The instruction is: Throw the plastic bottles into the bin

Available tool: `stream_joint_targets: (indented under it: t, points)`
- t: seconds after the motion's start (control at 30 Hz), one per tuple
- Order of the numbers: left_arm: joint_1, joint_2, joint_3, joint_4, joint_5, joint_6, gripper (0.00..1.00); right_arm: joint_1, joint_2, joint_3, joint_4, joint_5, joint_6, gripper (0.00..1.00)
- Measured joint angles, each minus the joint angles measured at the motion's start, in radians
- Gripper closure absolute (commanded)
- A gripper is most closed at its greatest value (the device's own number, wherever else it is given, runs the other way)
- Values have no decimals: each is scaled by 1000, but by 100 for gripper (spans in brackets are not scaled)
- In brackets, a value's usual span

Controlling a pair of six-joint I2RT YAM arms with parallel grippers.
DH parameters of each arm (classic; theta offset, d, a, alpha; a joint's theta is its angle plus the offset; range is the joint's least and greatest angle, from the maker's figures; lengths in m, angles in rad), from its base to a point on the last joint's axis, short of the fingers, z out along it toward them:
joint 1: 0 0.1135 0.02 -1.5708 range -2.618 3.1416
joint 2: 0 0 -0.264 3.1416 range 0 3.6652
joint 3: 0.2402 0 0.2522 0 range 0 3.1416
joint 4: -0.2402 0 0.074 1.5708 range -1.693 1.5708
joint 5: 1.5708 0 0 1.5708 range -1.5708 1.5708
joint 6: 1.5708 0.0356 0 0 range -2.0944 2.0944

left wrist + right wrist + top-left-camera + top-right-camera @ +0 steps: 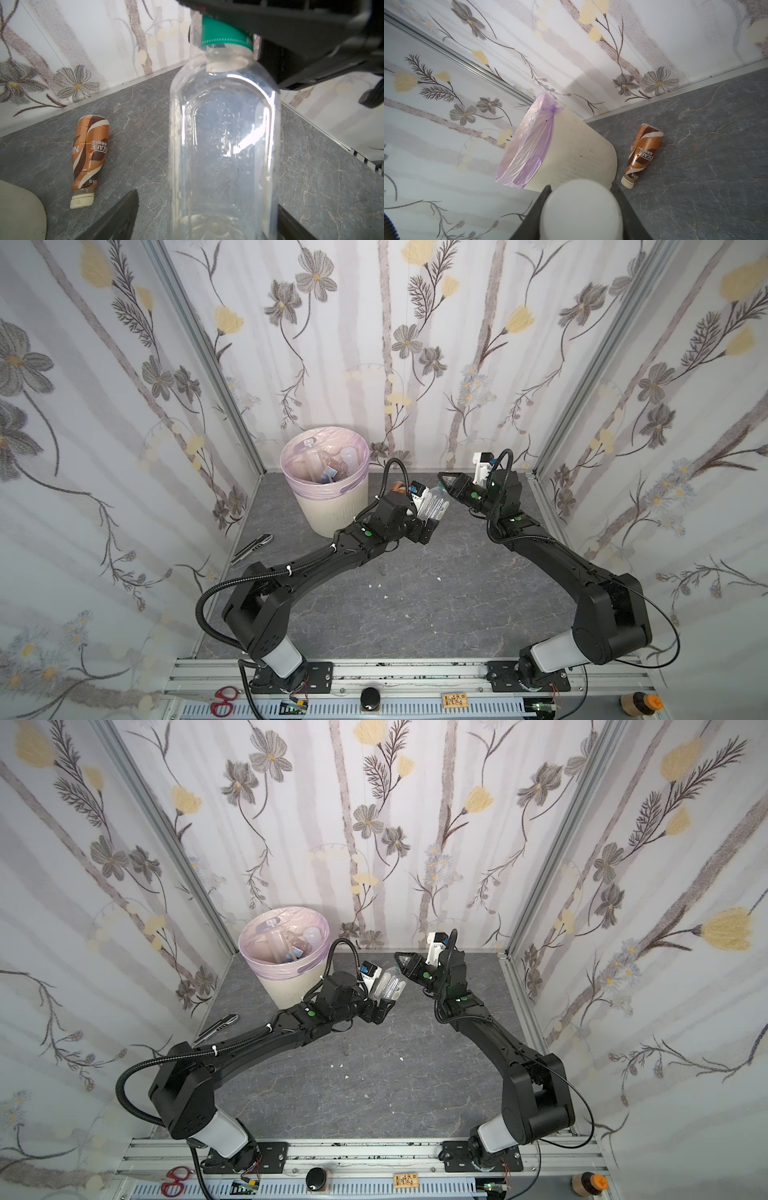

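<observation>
Seemingly a mid-air handover: the right gripper jaws clamp the cap end of a clear bottle, while the left gripper jaws stand open around its body. Next, the right should back off and the left carry the bottle to the bin, far left. A brown bottle lying on the table beside the bin is almost hidden behind the left arm in both top views.
</observation>
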Motion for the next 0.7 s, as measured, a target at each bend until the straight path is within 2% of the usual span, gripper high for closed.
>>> stream_joint_targets:
  t: [0.17,0.53,0.7]
  points:
    - [0,-5,-3,0,-8,0,0,0,-4,0,0,1,0,68]
    - [2,-23,-3,-4,-22,0,0,0,-2,6,0,20,0,68]
    - [19,-43,7,-25,-26,0,0,-2,29,64,2,28,0,69]
